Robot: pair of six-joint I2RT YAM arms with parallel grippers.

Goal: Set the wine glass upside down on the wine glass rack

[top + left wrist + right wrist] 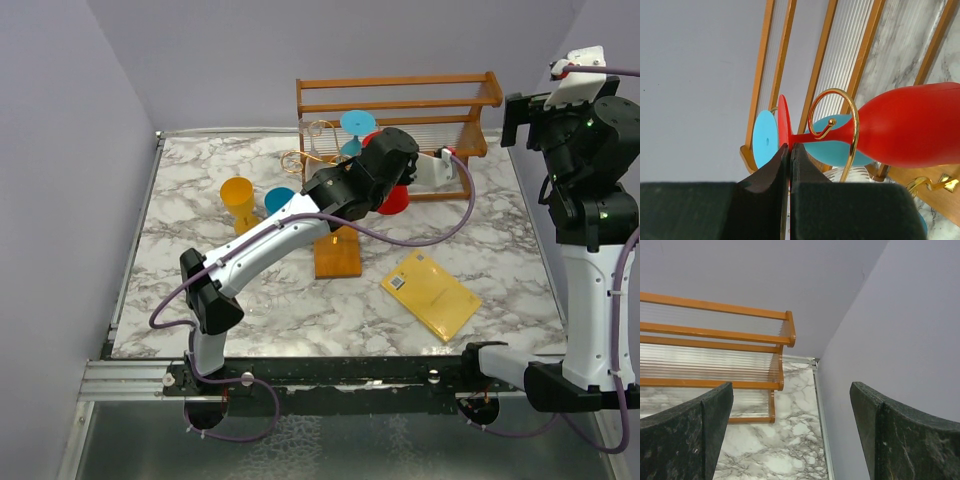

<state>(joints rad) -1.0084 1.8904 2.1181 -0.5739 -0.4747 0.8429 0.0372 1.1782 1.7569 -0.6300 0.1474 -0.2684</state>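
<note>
Bare bench point(175, 225) lies open at lower left and along the right of the top view. Obstacles: slatted shelf point(400, 100) at top centre, wire rack point(337, 258) before it, yellow cup point(238, 200) centre left, yellow card point(430, 292) lower right. In the left wrist view a gold scroll point(854, 117) crosses the wine glass point(910, 125) stem just ahead of the left tool point(790, 146).

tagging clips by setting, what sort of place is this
Probably a robot lab test cell, not a home: plain lilac walls box in a marble-patterned tabletop, and the white-and-black left arm and right arm are bolted to a black metal rail at its near edge.
</note>
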